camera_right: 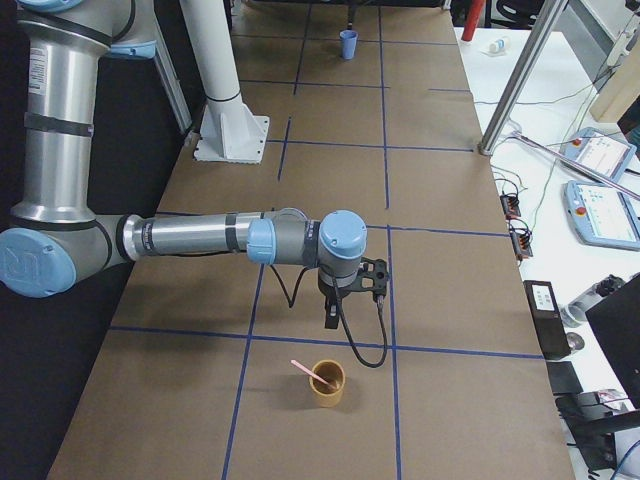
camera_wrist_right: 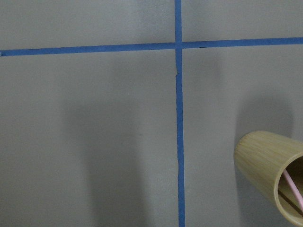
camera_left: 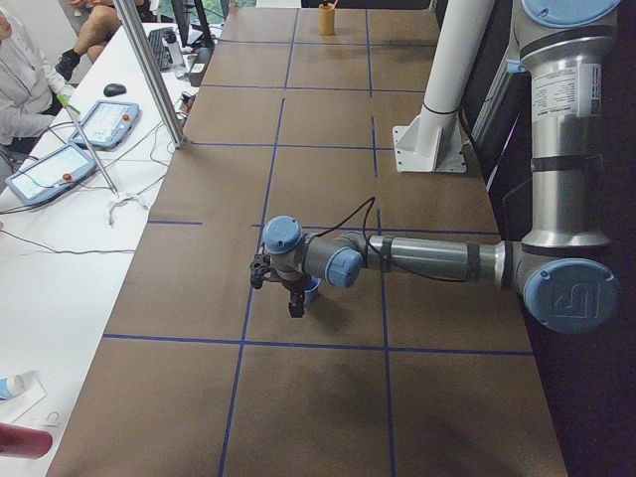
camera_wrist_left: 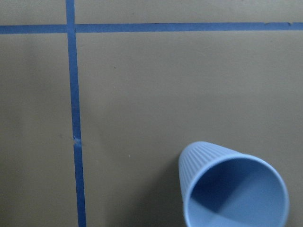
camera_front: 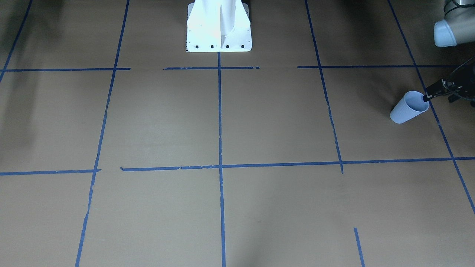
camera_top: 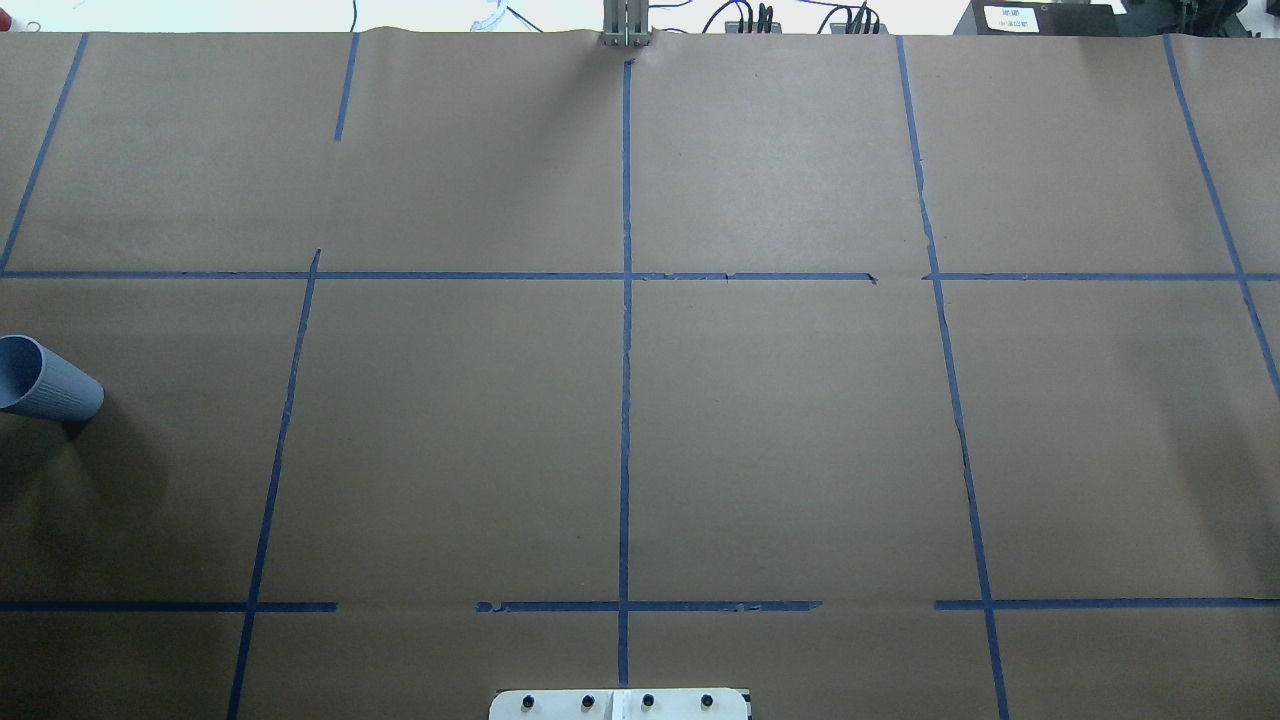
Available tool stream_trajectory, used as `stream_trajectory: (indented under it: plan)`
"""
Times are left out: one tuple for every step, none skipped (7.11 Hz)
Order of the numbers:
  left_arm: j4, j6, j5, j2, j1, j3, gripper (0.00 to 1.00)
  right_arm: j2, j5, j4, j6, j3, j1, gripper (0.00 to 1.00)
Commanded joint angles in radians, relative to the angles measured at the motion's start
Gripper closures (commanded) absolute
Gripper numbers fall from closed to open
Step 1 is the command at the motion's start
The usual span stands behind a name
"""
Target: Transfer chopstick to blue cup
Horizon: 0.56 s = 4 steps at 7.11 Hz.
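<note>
The blue cup (camera_front: 407, 108) stands upright at the table's far left edge and also shows in the overhead view (camera_top: 48, 378) and the left wrist view (camera_wrist_left: 234, 189); it is empty. My left gripper (camera_front: 426, 98) hangs just above and beside its rim, and its fingers read as one narrow dark tip, but are open and empty. The pale-pink chopstick (camera_right: 308, 371) leans in a tan wooden cup (camera_right: 326, 382), its end showing in the right wrist view (camera_wrist_right: 293, 187). My right gripper (camera_right: 332, 315) hangs a little above and behind that cup; it is open.
The white robot pedestal (camera_front: 219, 27) stands midway along one table edge. Brown paper with blue tape lines (camera_top: 625, 400) covers the table. Operators, tablets and cables (camera_left: 70, 149) sit beyond the far table edge. The tan cup shows in the right wrist view (camera_wrist_right: 272, 170).
</note>
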<state>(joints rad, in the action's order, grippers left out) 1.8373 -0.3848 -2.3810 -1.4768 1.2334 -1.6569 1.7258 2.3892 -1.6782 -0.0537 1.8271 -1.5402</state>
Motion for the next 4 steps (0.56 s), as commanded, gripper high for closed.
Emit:
stream_trajectory:
  plan:
    - [0.003, -0.002, -0.003, -0.028, -0.025, 0.034, 0.07, 0.000, 0.004, 0.000, 0.000, 0.000, 0.000, 0.00]
    - [0.005, -0.002, -0.004, -0.055, -0.044, 0.060, 0.28, 0.000, 0.007, 0.000, 0.000, 0.000, 0.000, 0.00]
    - [0.005, 0.000, -0.035, -0.063, -0.054, 0.066, 0.84, 0.000, 0.007, 0.000, 0.000, 0.000, 0.000, 0.00]
    - [0.008, 0.000, -0.084, -0.063, -0.060, 0.063, 0.99, 0.000, 0.007, 0.000, 0.002, -0.002, 0.000, 0.00]
